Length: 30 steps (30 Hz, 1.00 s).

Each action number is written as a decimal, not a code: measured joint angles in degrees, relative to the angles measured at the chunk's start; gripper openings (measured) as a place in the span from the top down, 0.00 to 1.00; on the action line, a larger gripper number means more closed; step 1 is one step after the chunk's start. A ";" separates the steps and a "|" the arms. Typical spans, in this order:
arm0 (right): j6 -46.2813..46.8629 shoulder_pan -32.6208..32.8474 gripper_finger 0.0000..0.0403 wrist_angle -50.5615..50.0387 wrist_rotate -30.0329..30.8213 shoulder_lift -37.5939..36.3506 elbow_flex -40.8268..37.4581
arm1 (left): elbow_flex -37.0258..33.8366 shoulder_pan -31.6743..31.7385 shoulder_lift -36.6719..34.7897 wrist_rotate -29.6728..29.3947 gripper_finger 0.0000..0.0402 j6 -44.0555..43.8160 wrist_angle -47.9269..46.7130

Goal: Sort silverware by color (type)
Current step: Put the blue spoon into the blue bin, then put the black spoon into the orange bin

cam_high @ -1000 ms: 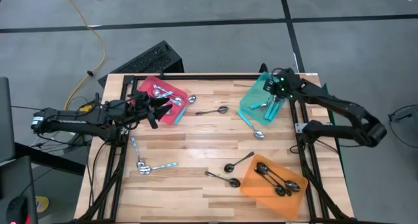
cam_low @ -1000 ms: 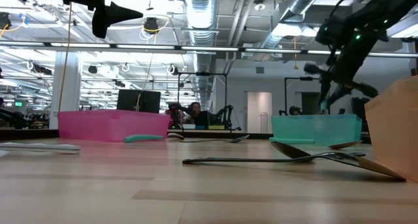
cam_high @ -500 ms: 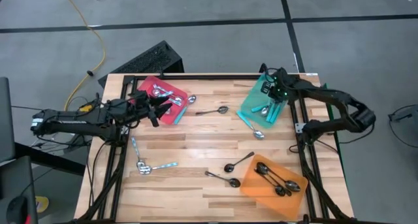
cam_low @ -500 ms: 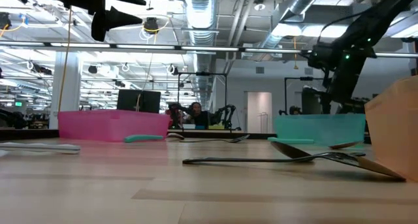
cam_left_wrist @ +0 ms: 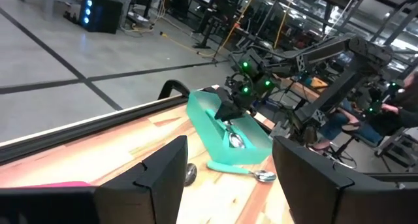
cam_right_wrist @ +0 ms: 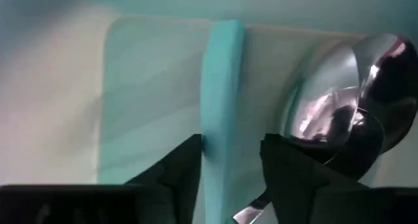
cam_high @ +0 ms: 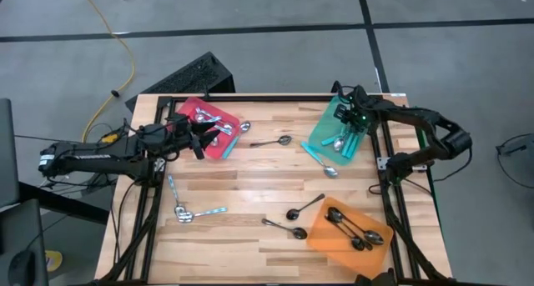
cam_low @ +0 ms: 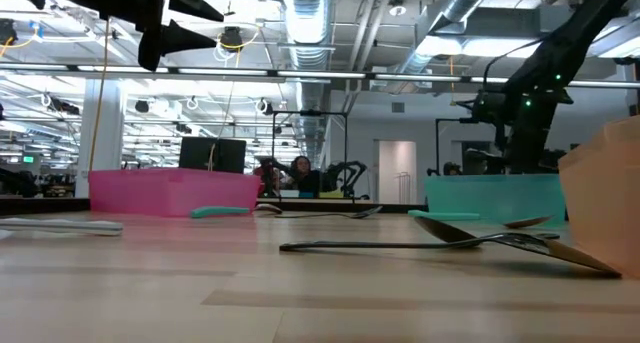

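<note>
My right gripper [cam_high: 349, 127] is down inside the teal tray [cam_high: 327, 129], opening around a teal-handled spoon [cam_right_wrist: 222, 67]. Other teal-handled spoons lie in that tray, one with its shiny bowl [cam_right_wrist: 333, 106] beside the fingers. My left gripper [cam_high: 200, 136] hovers open above the red tray [cam_high: 190, 111], which holds silver spoons [cam_high: 209, 119]. Loose on the table lie a silver spoon [cam_high: 272, 142], a teal-handled spoon [cam_high: 321, 163], two black spoons [cam_high: 304, 207] and a few spoons [cam_high: 188, 211] near the left edge. The orange tray [cam_high: 321, 236] holds black spoons. My right gripper has the spoon's teal handle [cam_right_wrist: 222, 139] between its two fingers, which come from above, pointing down, and lie across it. The handle runs along the teal tray's floor; whether it rests there I cannot tell.
The teal tray's walls [cam_low: 490, 195] stand close around my right gripper. The red tray [cam_low: 170, 191] sits below my left gripper [cam_low: 185, 13], which is high above the table. Bare wood lies in the table's middle [cam_high: 250, 173]. A dark box stands beyond the far edge.
My right gripper has gone down from above the teal tray into it, carrying the teal-handled spoon, and its arm has drawn in toward the far right corner. My left gripper has stayed over the red tray.
</note>
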 joint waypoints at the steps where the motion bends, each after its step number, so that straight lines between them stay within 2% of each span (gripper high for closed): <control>1: 0.19 -0.03 0.53 0.11 -0.04 0.08 0.00 | 0.00 0.08 0.01 0.00 0.48 0.00 -0.20; 10: -0.20 0.22 0.49 2.12 -2.65 -0.65 -0.01 | 0.00 1.24 0.02 2.58 0.48 0.23 -0.64; 18: 0.17 0.22 0.49 3.56 -3.18 -7.36 2.13 | 0.00 1.89 0.01 4.43 0.48 -0.03 -0.60; 23: -3.84 1.04 0.49 4.15 -5.14 -14.11 5.43 | 0.07 1.85 1.21 9.25 0.48 0.65 -0.42; 27: -10.33 2.53 0.49 6.59 -10.33 -19.94 8.26 | 0.07 1.81 4.52 13.67 0.48 0.61 -0.07; 30: -15.25 4.39 0.49 7.09 -16.92 -24.06 10.02 | 1.28 1.30 8.76 15.91 0.48 0.70 -0.91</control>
